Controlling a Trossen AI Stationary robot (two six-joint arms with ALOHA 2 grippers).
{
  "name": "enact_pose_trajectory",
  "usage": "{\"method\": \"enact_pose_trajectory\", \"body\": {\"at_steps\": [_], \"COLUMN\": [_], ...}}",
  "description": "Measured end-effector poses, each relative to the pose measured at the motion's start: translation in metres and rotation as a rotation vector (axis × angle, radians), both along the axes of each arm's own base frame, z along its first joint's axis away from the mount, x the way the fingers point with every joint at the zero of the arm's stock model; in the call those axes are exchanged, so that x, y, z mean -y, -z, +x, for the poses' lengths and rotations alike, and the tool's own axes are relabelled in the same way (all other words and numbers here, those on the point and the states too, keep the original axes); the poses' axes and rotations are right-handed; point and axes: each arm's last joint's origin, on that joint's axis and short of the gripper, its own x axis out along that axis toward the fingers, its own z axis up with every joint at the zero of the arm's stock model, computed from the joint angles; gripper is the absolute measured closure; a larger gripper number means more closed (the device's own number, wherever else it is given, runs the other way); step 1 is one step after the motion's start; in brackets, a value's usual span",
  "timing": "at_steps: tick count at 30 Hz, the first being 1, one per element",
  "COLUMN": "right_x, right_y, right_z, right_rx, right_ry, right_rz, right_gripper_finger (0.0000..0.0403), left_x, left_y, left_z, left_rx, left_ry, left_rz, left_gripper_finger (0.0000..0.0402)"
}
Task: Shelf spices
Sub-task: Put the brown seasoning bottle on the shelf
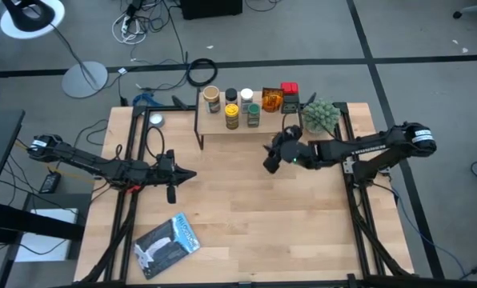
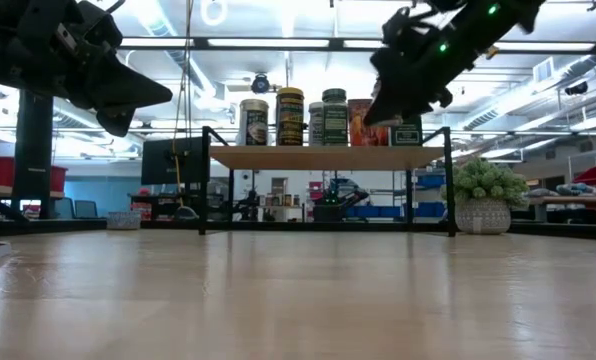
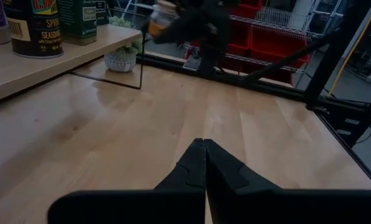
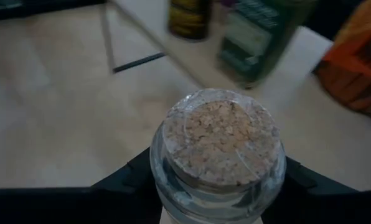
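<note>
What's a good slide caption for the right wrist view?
Right gripper carries a cork-stoppered glass jar toward the shelf.

You're in a lab workshop: red storage bins (image 3: 269, 46) on wire racks, floor cables (image 1: 142, 24), ceiling strip lights (image 2: 278, 42).

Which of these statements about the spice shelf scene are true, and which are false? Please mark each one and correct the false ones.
1. The right gripper holds a glass jar with a cork stopper. True.
2. The left gripper is wide open. False: its fingers are shut together, and it holds nothing.
3. Several spice containers already stand on the shelf. True.
4. The silver-blue pouch lies on the shelf. False: it lies flat on the table, near the front left corner.
5. The potted green plant stands at the left end of the shelf. False: it stands by the right end, on the table.
</note>
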Motion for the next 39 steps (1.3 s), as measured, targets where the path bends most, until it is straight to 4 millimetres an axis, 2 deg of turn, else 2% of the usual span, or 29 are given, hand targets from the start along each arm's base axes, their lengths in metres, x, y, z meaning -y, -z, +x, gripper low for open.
{"method": "enact_pose_trajectory", "body": {"at_steps": [7, 14, 18, 29, 39], "right_x": [0.029, 0.068, 0.081, 0.094, 0.097], "right_y": [-0.001, 0.01, 0.008, 0.01, 0.01], "right_z": [-0.004, -0.011, -0.013, -0.017, -0.018], "right_rx": [0.037, 0.125, 0.157, 0.128, 0.132], "right_ry": [0.046, 0.071, 0.057, -0.022, -0.01], "right_rz": [-0.027, 0.025, 0.025, 0.055, 0.055], "right_gripper_finger": [0.0214, 0.0212, 0.0212, 0.0197, 0.0189], "left_x": [0.0, 0.0, 0.0, 0.0, 0.0], "left_y": [0.0, 0.0, 0.0, 0.0, 0.0], "left_z": [0.0, 0.0, 0.0, 0.0, 0.0], "left_rx": [-0.004, -0.001, -0.001, -0.002, -0.002], "left_ry": [0.001, 0.003, 0.003, -0.006, -0.007], "left_rz": [0.001, 0.02, 0.021, 0.026, 0.026], "left_gripper_finger": [0.04, 0.04, 0.04, 0.04, 0.04]}}
